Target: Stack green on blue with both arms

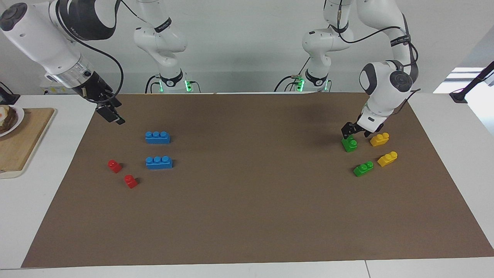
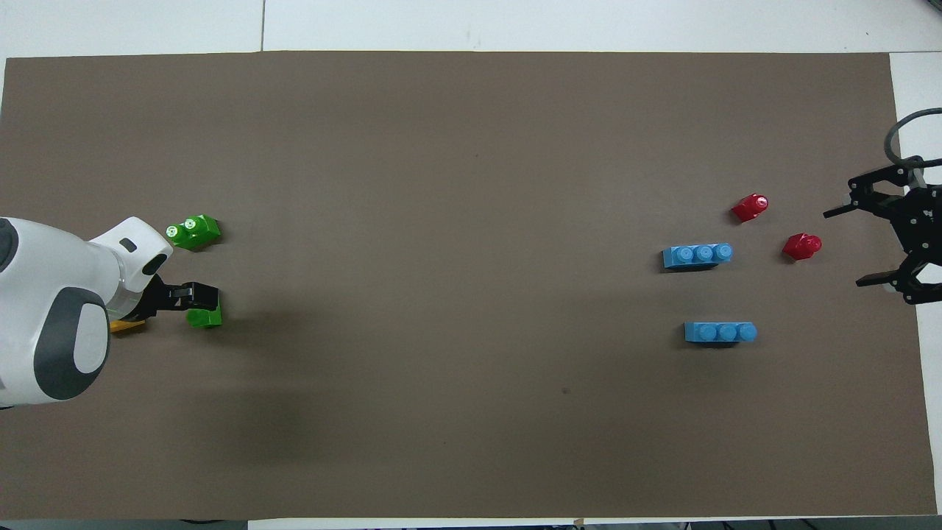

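Observation:
My left gripper (image 1: pixel 356 135) is low over the green brick (image 1: pixel 349 144) that lies nearer to the robots, at the left arm's end of the mat. Its fingers stand apart just above that brick, and it also shows in the overhead view (image 2: pixel 188 302) beside the brick (image 2: pixel 204 318). The second green brick (image 1: pixel 363 168) (image 2: pixel 193 232) lies farther out. Two blue bricks (image 1: pixel 158 137) (image 1: pixel 159 162) lie at the right arm's end, also seen from overhead (image 2: pixel 720 333) (image 2: pixel 697 255). My right gripper (image 1: pixel 111 112) (image 2: pixel 850 246) moves, open and raised over the mat's edge.
Two yellow bricks (image 1: pixel 379 139) (image 1: pixel 387 158) lie beside the green ones. Two red bricks (image 1: pixel 114 166) (image 1: pixel 131 181) lie beside the blue ones. A wooden board (image 1: pixel 23 143) with a plate of food (image 1: pixel 7 117) sits off the brown mat (image 1: pixel 247 216).

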### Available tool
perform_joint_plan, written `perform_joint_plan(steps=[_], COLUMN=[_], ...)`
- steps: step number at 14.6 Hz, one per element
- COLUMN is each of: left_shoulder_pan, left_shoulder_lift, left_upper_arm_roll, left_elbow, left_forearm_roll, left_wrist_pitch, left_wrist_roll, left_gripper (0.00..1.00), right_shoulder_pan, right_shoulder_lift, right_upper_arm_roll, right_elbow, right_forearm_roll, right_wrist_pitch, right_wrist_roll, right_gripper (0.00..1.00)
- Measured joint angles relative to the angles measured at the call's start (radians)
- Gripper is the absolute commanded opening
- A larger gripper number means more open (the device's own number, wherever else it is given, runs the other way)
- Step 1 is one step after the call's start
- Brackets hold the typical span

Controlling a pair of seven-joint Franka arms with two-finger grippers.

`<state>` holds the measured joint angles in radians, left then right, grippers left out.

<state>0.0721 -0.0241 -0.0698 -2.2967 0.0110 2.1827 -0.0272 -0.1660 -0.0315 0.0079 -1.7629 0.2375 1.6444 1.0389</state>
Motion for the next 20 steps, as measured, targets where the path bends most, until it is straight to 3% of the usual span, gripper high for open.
perform_joint_plan(steps=[4, 7, 11, 13, 14, 15, 20], left_shoulder_pan=[0.0, 0.0, 0.0, 0.0, 0.0, 0.0, -0.001], left_shoulder_lift=[0.018, 0.032, 0.041, 0.041, 0.041, 0.041, 0.041], left_upper_arm_roll=[-0.002, -0.002, -0.002, -0.002, -0.002, -0.002, -0.003], left_elbow=[-0.014, -0.034, -0.043, -0.043, -0.043, -0.044, -0.041], left_forearm_roll=[0.0, 0.0, 0.0, 0.0, 0.0, 0.0, 0.0], left_wrist_pitch=[0.031, 0.072, 0.082, 0.082, 0.082, 0.082, 0.08], left_wrist_roll=[-0.015, -0.022, -0.027, -0.032, -0.035, -0.037, -0.042], left_gripper=[0.99, 0.84, 0.81, 0.61, 0.37, 0.02, 0.0], right_shoulder_pan=[-0.002, -0.008, -0.009, -0.008, -0.008, -0.007, -0.006], right_shoulder_lift=[0.048, 0.091, 0.136, 0.144, 0.147, 0.147, 0.148], right_upper_arm_roll=[-0.001, -0.001, -0.001, 0.0, 0.001, 0.001, 0.003], right_elbow=[-0.002, -0.008, -0.016, -0.041, -0.059, -0.078, -0.154], right_forearm_roll=[0.036, 0.037, 0.038, 0.039, 0.041, 0.053, 0.08], right_wrist_pitch=[0.033, 0.06, 0.09, 0.131, 0.155, 0.178, 0.262], right_wrist_roll=[0.058, 0.058, 0.059, 0.059, 0.059, 0.059, 0.059], right_gripper=[0.94, 0.94, 0.94, 0.94, 0.94, 0.95, 0.95])
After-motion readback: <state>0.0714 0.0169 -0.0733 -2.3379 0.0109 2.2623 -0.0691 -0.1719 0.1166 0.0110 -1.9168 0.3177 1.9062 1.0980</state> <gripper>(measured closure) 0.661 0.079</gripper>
